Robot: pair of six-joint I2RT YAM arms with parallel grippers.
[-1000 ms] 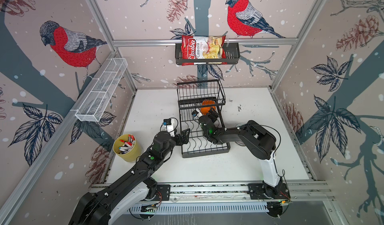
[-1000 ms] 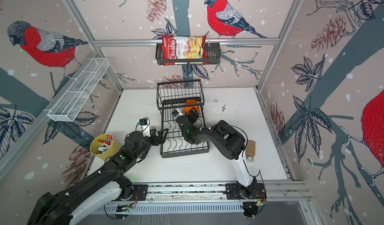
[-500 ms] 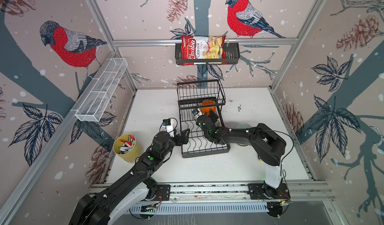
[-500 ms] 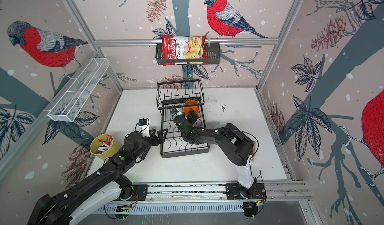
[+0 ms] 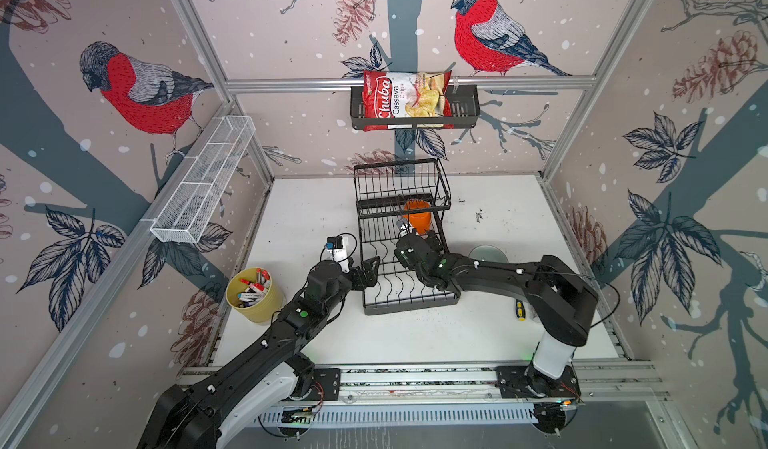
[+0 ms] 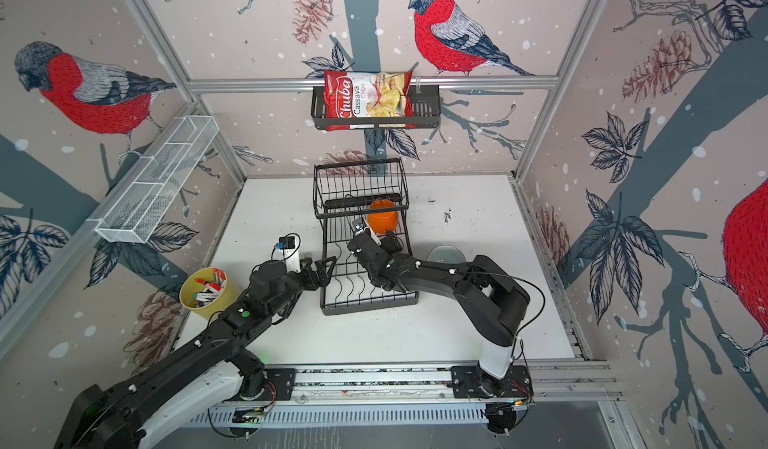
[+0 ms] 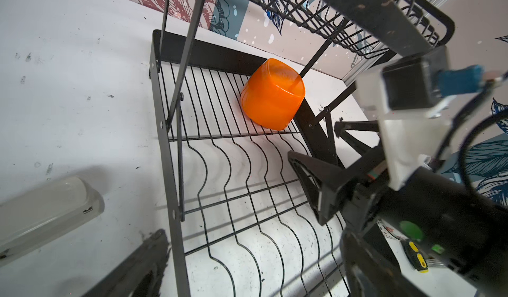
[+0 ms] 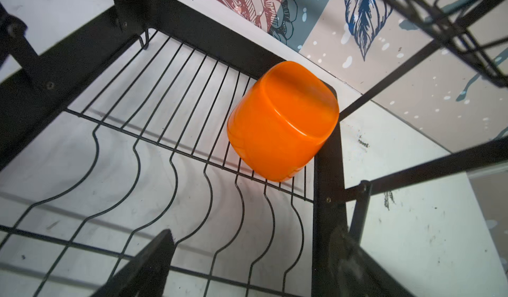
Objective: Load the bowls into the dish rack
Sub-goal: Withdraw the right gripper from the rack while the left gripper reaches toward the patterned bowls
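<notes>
Black right arm (image 5: 498,270) spans dish rack (image 5: 386,285), gripper (image 5: 424,238) spread.

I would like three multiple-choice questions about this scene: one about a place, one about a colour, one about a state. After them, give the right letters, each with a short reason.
1. Where is the orange bowl?
A. in the raised basket
B. on the base tray of the dish rack, in a corner
C. on the table

2. What colour is the cup of pens?
A. yellow
B. white
C. blue

3. How is the right gripper?
A. shut on the bowl
B. shut, empty
C. open, empty

Answers:
1 B: it rests on the base wires against the corner frame.
2 A: a top view shows yellow walls.
3 C: its jaws stand wide apart, clear of the bowl.
</notes>
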